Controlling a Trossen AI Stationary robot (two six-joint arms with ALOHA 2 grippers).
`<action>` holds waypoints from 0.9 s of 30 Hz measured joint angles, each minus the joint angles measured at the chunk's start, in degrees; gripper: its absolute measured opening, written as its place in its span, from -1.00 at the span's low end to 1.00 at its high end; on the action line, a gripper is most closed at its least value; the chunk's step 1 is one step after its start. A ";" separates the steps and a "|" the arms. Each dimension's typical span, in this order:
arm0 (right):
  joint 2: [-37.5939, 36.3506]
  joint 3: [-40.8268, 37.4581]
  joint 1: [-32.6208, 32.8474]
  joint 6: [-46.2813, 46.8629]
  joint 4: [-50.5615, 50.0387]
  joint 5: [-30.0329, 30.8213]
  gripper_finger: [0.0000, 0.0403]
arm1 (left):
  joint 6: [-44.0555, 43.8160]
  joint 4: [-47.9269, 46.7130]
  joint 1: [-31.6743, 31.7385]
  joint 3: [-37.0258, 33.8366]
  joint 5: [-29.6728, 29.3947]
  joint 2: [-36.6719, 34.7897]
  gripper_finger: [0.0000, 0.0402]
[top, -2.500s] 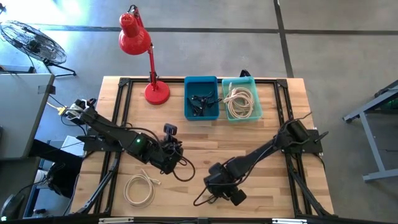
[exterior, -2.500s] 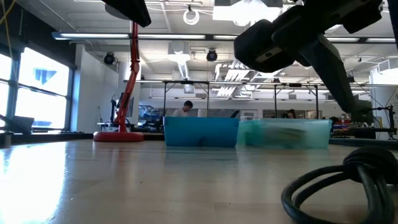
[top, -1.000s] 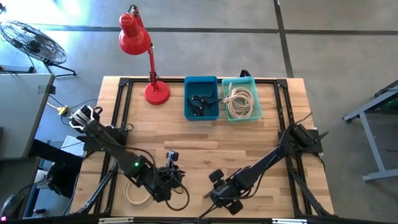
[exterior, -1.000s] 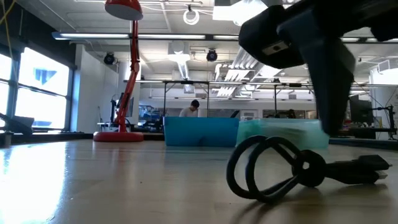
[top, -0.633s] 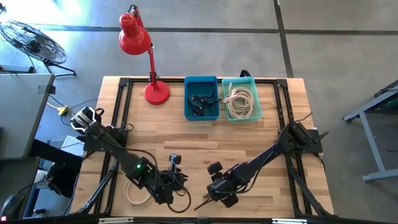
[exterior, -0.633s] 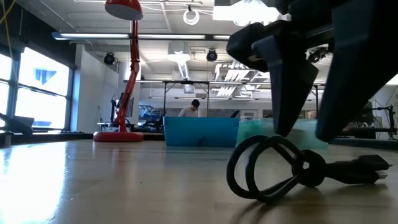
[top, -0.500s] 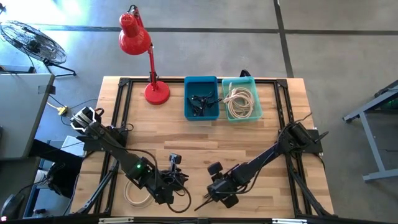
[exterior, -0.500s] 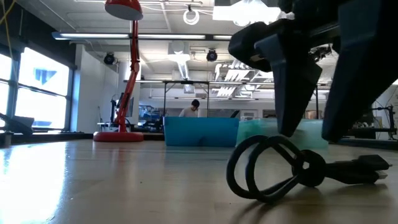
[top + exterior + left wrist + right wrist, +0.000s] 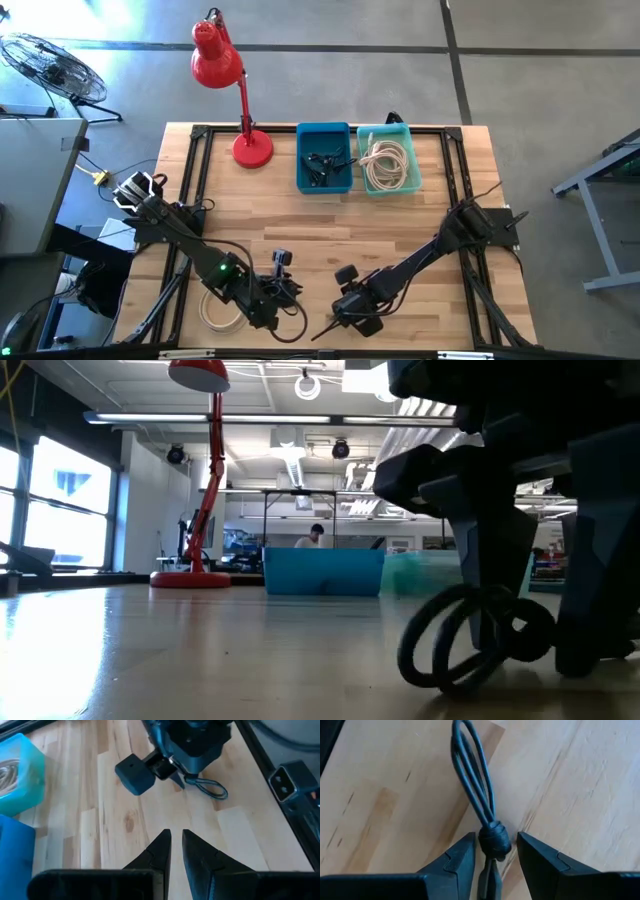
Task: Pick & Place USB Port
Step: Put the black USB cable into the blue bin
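Between the parted fingers of the right gripper (image 9: 494, 851) lay the knotted black bundled USB cable (image 9: 480, 800), straddled but not yet pinched. The left gripper (image 9: 175, 840) hovered nearby, nearly shut, empty. Lifting and binning apparently remained.

Light was bright and even over the wooden table (image 9: 300, 230), with only soft, short shadows. In the low view, ceiling lamps (image 9: 400, 375) glared overhead and a window (image 9: 60, 490) across from the right gripper (image 9: 520, 650) threw a pale sheen across the tabletop. That gripper stood as a dark, blurred silhouette close to the lens. Between its fingers, the knotted black cable (image 9: 492, 840) looked sharp, its shadow faint.
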 joint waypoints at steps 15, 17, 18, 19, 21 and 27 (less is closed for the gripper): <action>1.93 0.11 -0.25 1.92 1.68 1.23 -0.91 | 0.00 -0.04 0.02 0.00 2.04 0.00 -0.78; 1.99 0.18 0.26 2.09 1.68 2.98 -0.91 | 0.00 -0.02 0.02 0.00 2.19 0.00 -0.78; 2.00 0.43 0.50 2.20 1.40 3.93 -0.90 | -0.01 -0.02 0.02 0.00 2.18 0.00 -0.78; 2.00 0.83 0.77 2.36 0.94 4.68 -0.89 | 0.00 -0.04 0.02 0.00 2.16 0.00 -0.78; 2.16 2.09 1.26 2.51 -0.71 6.06 -0.91 | 0.11 -0.07 0.04 0.00 1.75 -0.01 -0.78; 2.84 7.79 3.47 1.47 -9.29 15.61 -0.91 | 6.44 -1.78 0.04 0.00 -4.02 -0.02 -0.78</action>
